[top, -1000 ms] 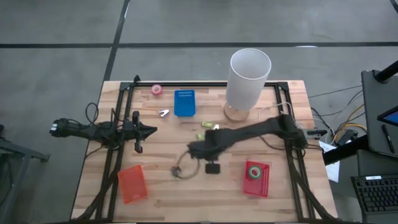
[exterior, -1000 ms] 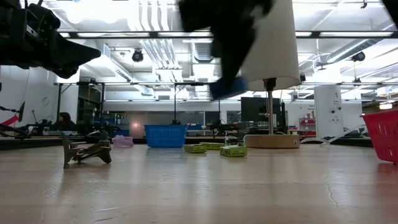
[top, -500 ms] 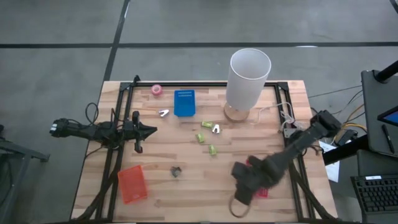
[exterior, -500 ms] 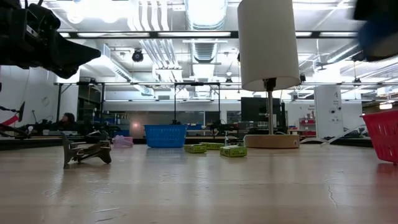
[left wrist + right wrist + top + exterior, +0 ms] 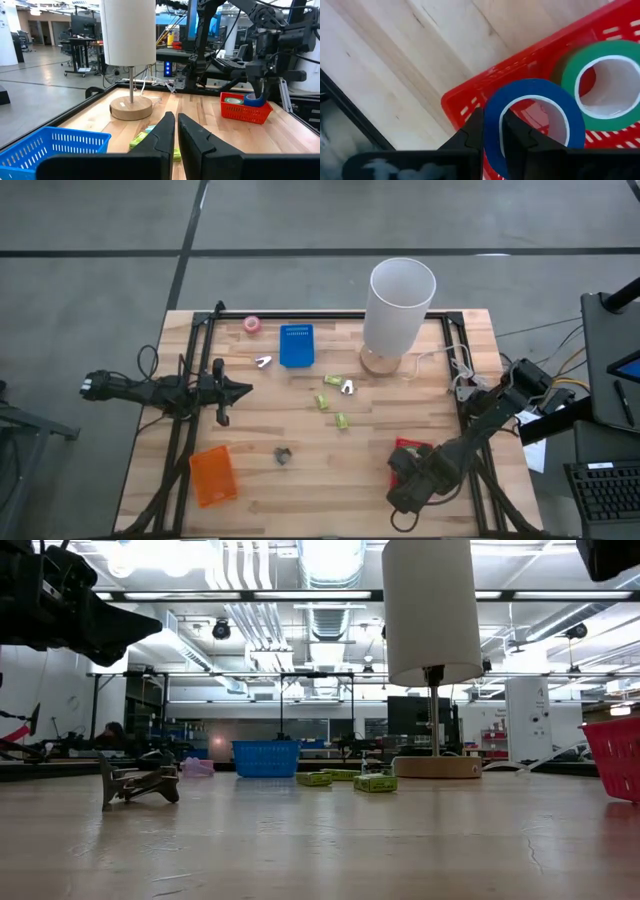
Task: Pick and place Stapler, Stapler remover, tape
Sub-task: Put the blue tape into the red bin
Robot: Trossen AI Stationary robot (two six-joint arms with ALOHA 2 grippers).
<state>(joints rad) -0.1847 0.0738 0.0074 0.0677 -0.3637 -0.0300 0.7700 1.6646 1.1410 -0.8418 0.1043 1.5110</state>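
Two arms in your high view: left gripper [image 5: 243,389] parked at the table's left, fingers clenched, nothing in them; right gripper [image 5: 405,492] over the red mesh plastic tray [image 5: 405,450] near the front-right corner. Also on the wooden table [image 5: 260,435]: blue mesh tray [image 5: 297,346], orange mesh tray [image 5: 211,475], pink tape roll [image 5: 251,325], white-shaded lamp w/ round wood base [image 5: 400,305], three small green boxes [image 5: 341,420].

Low view: lamp [image 5: 432,615] stands at the back, right of centre; dark metal staple remover [image 5: 138,783] at left.

Left wrist view: fingers [image 5: 162,135] pressed together.

Right wrist view: fingers [image 5: 475,130] pinch the blue tape ring [image 5: 532,120] by its wall, above the red tray; one green tape ring [image 5: 605,85] lies inside.
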